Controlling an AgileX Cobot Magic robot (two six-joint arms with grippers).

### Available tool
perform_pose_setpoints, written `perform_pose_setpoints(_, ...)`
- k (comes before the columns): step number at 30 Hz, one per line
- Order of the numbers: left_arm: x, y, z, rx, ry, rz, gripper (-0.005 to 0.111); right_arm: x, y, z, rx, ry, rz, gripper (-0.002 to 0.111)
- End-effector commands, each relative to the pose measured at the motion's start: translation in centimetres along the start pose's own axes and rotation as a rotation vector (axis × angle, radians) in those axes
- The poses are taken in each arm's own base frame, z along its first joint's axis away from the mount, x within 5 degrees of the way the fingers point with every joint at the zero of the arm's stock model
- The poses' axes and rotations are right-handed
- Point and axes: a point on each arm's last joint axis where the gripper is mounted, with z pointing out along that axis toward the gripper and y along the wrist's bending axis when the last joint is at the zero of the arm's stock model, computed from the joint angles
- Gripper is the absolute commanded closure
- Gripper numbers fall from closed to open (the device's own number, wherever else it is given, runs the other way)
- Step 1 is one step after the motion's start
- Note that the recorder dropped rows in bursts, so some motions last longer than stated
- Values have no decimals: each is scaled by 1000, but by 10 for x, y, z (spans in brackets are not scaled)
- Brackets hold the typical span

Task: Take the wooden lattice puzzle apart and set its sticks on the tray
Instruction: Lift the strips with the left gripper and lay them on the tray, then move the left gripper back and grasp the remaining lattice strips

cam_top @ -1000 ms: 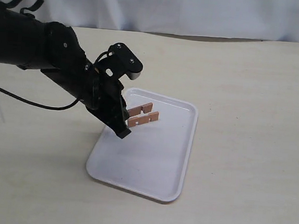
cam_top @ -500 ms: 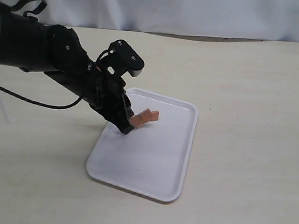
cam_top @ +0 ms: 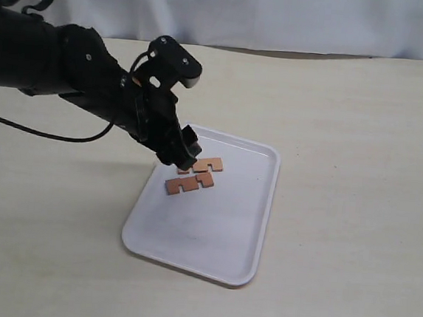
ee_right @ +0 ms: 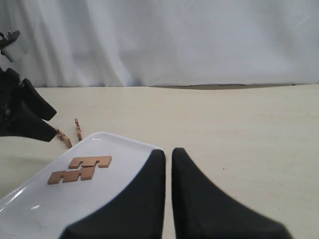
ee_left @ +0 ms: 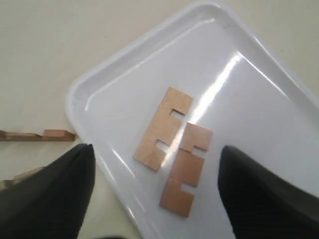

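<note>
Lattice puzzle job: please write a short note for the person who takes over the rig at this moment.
Left end effector: open, empty, above the tray edge.
Right end effector: shut, empty.
Done: first stick and second stick lie flat on the tray.
Left: remaining sticks lie on the table beside the tray; probably move them onto it next.

exterior camera looks down at a slant across the table (cam_top: 346, 141) toward a white curtain (cam_top: 283, 16). left wrist camera hangs close above the tray (ee_left: 259, 114), right wrist camera sits low and farther off; all three catch the tray's two sticks (ee_left: 163, 128).
</note>
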Motion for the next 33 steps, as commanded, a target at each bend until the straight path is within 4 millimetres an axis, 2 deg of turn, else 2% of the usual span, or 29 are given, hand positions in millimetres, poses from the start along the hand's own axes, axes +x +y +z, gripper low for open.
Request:
perform_pose_setpoints(1, -4, 29, -13, -96, -81, -136, 41, -1, 0, 0, -5, -11, 3, 104)
perform_pose_setpoints(5, 8, 59, -7, -175, -90, -238, 41, -1, 0, 0, -5, -11, 3, 104)
perform_pose_setpoints(9, 21, 72, 13, -216, -66, -265, 40, -1, 0, 0, -5, -11, 3, 104)
perform_pose_setpoints(11, 26, 74, 23, -230, -56, -268, 38, -1, 0, 0, -5, -11, 3, 104)
perform_pose_setpoints(13, 30, 75, 31, -238, -48, -269, 31, -1, 0, 0, -5, -11, 3, 104)
perform_pose_setpoints(16, 32, 75, 33, -241, -45, -269, 18, -1, 0, 0, -5, -11, 3, 104)
perform_pose_setpoints(18, 32, 75, 33, -242, -47, -269, 15, -1, 0, 0, -5, -11, 3, 104)
perform_pose_setpoints(33, 41, 76, 47, -243, -21, -328, 15, -1, 0, 0, -5, -11, 3, 104)
